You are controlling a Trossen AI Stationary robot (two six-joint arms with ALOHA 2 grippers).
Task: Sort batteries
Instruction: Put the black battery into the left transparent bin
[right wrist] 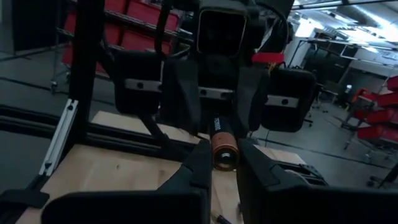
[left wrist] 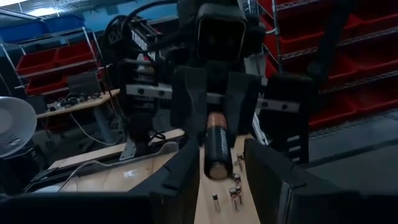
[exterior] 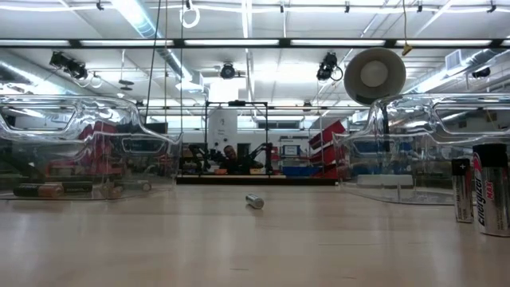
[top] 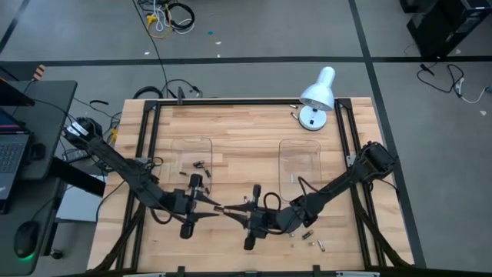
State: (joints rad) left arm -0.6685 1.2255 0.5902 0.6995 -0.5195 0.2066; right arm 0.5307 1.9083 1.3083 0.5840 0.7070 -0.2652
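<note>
Spanning most of the overhead view, a pale wooden table (top: 246, 138) is seen inside a black frame, with a white desk lamp (top: 317, 97) at its far right corner. Two clear plastic trays are set on it: the left tray (top: 192, 158), in which a few batteries (top: 201, 165) lie, and the right tray (top: 300, 161).

Both dark arms are met near the front middle of the table, raised above the wood. One copper-and-black battery (left wrist: 216, 148) is held lengthwise between the two grippers. In the right wrist view the right gripper (right wrist: 224, 163) is shown narrow, its fingers clamped on the copper end of this battery. In the left wrist view the left gripper (left wrist: 222, 174) is shown with its fingers set wider, flanking the battery's near end; whether they press it cannot be told.

Several loose batteries (top: 314, 243) are scattered on the wood near the front right. In the low view a silver battery (exterior: 254, 201) is seen lying mid-table, and two upright batteries (exterior: 481, 190) at the right edge.
</note>
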